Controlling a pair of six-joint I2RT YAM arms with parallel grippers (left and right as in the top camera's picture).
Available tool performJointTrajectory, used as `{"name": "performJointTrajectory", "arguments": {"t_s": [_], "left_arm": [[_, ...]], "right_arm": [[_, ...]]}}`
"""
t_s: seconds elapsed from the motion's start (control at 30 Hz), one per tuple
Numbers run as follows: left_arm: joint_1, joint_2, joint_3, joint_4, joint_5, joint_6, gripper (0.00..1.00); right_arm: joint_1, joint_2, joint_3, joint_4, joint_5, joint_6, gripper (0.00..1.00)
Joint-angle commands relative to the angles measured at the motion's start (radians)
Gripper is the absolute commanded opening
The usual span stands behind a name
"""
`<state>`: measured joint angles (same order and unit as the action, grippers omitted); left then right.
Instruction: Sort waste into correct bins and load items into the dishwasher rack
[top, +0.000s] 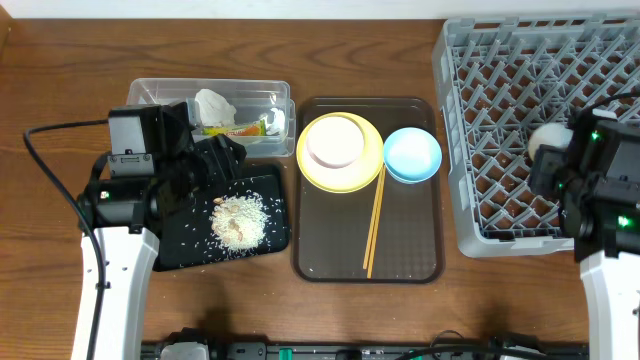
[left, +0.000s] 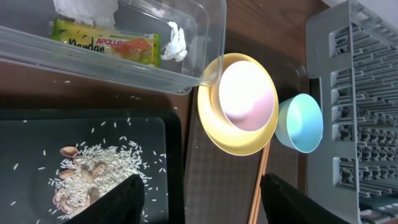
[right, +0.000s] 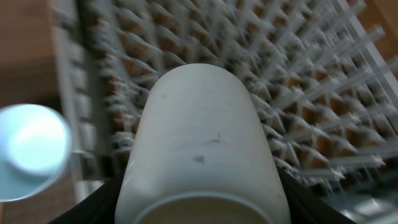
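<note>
My right claw (right: 200, 208) is pinched on the small white cup (right: 202, 134), with a dark finger (right: 93, 210) pressed to each flank. The cup lies on its side over the lattice of the dishwasher rack (top: 447, 110), near the middle of the rack's width. I cannot tell whether the cup touches the pegs. Its mouth is cut off by the lower edge of my right wrist view, and from overhead only a pale round bit of it shows beside my arm. The rack behind it is blurred, as is the light blue bowl (top: 412, 155) at the left of that view. My left claw (left: 202, 190) is spread wide and holds nothing. One finger is above the black tray (top: 178, 252) with the rice grains (top: 240, 220), the other above the brown serving tray (top: 405, 262), and both are cut off at the bottom of the picture. A few brownish pistachio shells lie among the rice. The clear tub (top: 150, 92) holds the crumpled tissue (top: 213, 104) and the yellow-green wrapper (top: 236, 128). On the serving tray the white bowl (top: 335, 140) sits in the yellow plate (top: 345, 182). The blue bowl is just beside the plate, and the chopsticks (top: 375, 225) lie lengthwise, their top ends under the plate's rim.
</note>
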<state>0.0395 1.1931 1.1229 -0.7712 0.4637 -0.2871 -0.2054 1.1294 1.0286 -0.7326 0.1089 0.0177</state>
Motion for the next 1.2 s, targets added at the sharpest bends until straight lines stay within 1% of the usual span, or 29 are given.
{"name": "performJointTrajectory", "arguments": {"t_s": [0.0,0.07,0.13,0.23,0.33,0.53,0.6,0.63,0.7,0.73,0.77,0.83,0.87,0.9,0.93,0.97,1.07,1.17], "left_arm": [[0.005,-0.005,0.005,-0.002,-0.013,0.014,0.63],[0.005,-0.005,0.005,-0.002,-0.013,0.014,0.63],[0.005,-0.005,0.005,-0.002,-0.013,0.014,0.63],[0.005,-0.005,0.005,-0.002,-0.013,0.014,0.63],[0.005,-0.005,0.005,-0.002,-0.013,0.014,0.63],[0.005,-0.005,0.005,-0.002,-0.013,0.014,0.63],[0.005,-0.005,0.005,-0.002,-0.013,0.014,0.63],[0.005,-0.005,0.005,-0.002,-0.013,0.014,0.63],[0.005,-0.005,0.005,-0.002,-0.013,0.014,0.63],[0.005,-0.005,0.005,-0.003,-0.013,0.014,0.63],[0.005,-0.005,0.005,-0.003,-0.013,0.014,0.63],[0.005,-0.005,0.005,-0.003,-0.013,0.014,0.64],[0.005,-0.005,0.005,-0.005,-0.013,0.014,0.64],[0.005,-0.005,0.005,-0.009,-0.014,0.016,0.64],[0.005,-0.005,0.005,-0.018,-0.026,0.022,0.64],[0.005,-0.005,0.005,-0.032,-0.056,0.021,0.64],[0.005,-0.005,0.005,-0.105,-0.223,0.021,0.64],[0.005,-0.004,0.005,-0.179,-0.399,0.020,0.64]], "right_arm": [[-0.047,0.061,0.021,-0.011,0.071,0.005,0.08],[-0.077,0.102,0.021,-0.020,0.081,0.006,0.07],[-0.106,0.141,0.021,-0.032,0.080,0.043,0.07],[-0.127,0.180,0.021,-0.046,0.040,0.056,0.07],[-0.132,0.218,0.021,-0.042,-0.014,0.056,0.06],[-0.132,0.292,0.021,-0.038,-0.021,0.056,0.06],[-0.132,0.311,0.021,-0.038,-0.024,0.056,0.12],[-0.132,0.320,0.021,-0.039,-0.026,0.056,0.18],[-0.132,0.331,0.021,-0.039,-0.046,0.056,0.41],[-0.132,0.333,0.021,-0.038,-0.062,0.056,0.46],[-0.132,0.333,0.021,-0.037,-0.073,0.056,0.56],[-0.132,0.331,0.021,-0.023,-0.095,0.056,0.86],[-0.132,0.329,0.021,-0.018,-0.108,0.056,0.95],[-0.132,0.325,0.023,-0.018,-0.134,0.056,0.98],[-0.132,0.320,0.025,-0.018,-0.162,0.056,0.98],[-0.132,0.312,0.029,-0.017,-0.189,0.056,0.97],[-0.130,0.279,0.063,-0.017,-0.243,0.056,0.89],[-0.109,0.232,0.116,-0.013,-0.317,0.056,0.84]]}}
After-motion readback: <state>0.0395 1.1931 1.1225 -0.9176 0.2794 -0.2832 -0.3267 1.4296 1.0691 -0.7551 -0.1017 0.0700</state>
